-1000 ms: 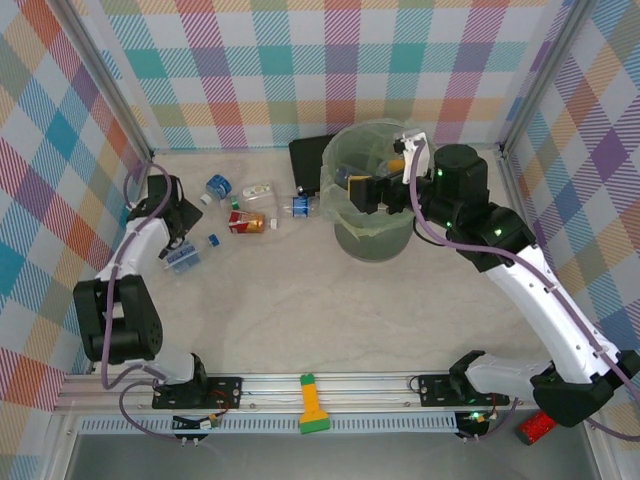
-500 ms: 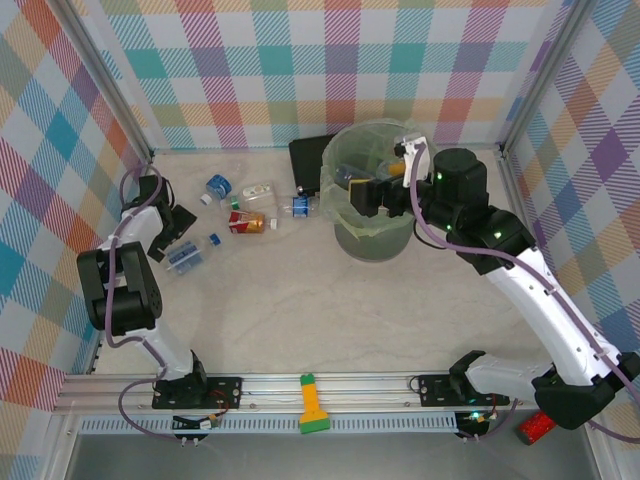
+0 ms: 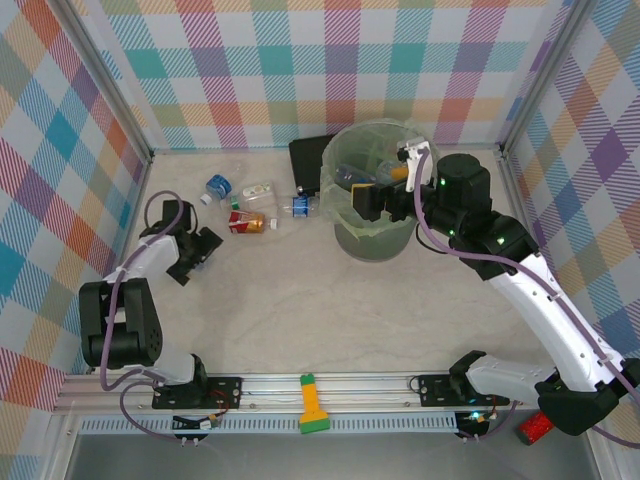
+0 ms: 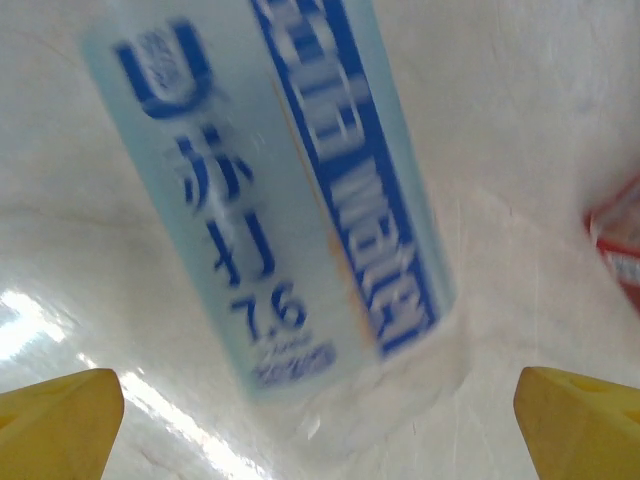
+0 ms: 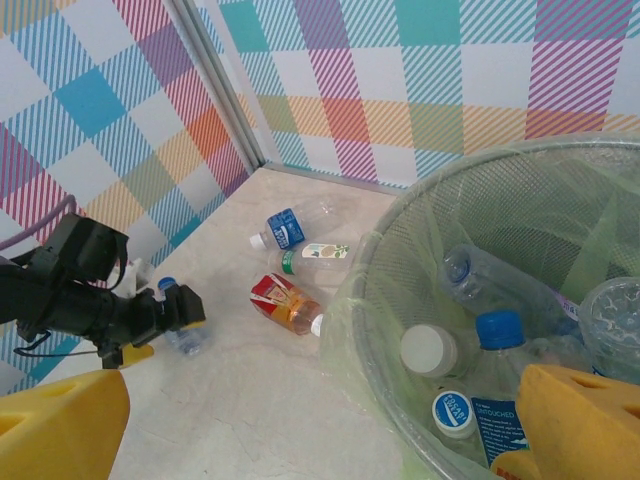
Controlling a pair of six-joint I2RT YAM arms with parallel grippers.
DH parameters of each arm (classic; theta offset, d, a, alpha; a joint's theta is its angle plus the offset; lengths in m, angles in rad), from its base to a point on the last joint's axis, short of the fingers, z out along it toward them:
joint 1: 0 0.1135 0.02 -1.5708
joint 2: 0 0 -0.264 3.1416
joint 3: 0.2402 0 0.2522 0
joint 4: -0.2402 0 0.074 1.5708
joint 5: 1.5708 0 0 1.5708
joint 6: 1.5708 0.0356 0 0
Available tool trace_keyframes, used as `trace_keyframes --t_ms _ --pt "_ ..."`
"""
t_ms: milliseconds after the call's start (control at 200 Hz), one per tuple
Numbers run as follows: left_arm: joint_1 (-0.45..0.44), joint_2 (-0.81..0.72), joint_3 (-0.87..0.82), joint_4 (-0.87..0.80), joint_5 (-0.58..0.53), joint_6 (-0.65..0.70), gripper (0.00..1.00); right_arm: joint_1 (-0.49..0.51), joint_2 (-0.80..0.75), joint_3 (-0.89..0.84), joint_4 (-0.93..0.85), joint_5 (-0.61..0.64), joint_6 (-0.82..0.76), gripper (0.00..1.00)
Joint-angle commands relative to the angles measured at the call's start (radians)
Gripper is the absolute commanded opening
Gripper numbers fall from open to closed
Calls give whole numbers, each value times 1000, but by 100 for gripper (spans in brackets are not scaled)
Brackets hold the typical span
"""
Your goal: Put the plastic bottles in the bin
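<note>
On the left of the tabletop (image 3: 300, 300), the left end effector (image 4: 320, 420) hangs wide open over a water bottle (image 4: 280, 200) lying flat. I think it must go down and squeeze next. Over the bin (image 3: 375, 240), the right end effector (image 3: 368, 200) is open, holding nothing.

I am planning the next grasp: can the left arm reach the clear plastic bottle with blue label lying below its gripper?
Probably yes. The left gripper stands open directly over the clear blue-labelled plastic bottle, with nothing lying between them.
</note>
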Motion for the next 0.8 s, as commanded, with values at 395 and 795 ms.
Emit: trace_keyframes --t_ms 395,795 --pt "-12 20 29 2 -71 -58 100 4 -28 -12 29 -4 8 99" --pt "-1 101 122 -6 -108 -258 100 4 -11 2 21 -14 9 99"
